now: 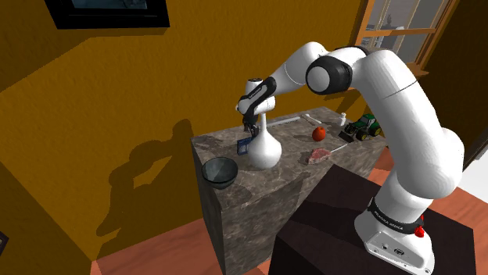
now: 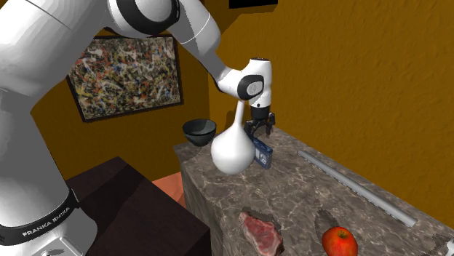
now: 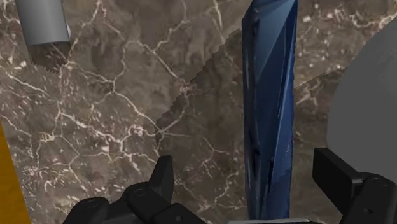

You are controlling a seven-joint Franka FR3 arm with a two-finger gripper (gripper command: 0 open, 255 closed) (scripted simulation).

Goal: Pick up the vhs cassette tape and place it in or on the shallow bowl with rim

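Tool (image 3: 247,160) spread astride blue cassette (image 3: 270,108), dark bowl (image 1: 220,172) near white vase (image 1: 264,148)

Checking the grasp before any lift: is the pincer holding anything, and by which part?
Nothing is held. The pincer is open astride the blue tape, with a gap on each side.

The desk (image 3: 114,114) is brown, white-veined stone like marble, smoothly polished. The vhs cassette tape (image 3: 267,108) is dark blue with glossy facets, possibly plastic. The end effector (image 3: 247,167) is matt black. The vase (image 2: 233,153) is smooth, softly shiny white. At its eight o'clock in the shoulder view, the shallow bowl (image 1: 220,171) looks dark and glassy.
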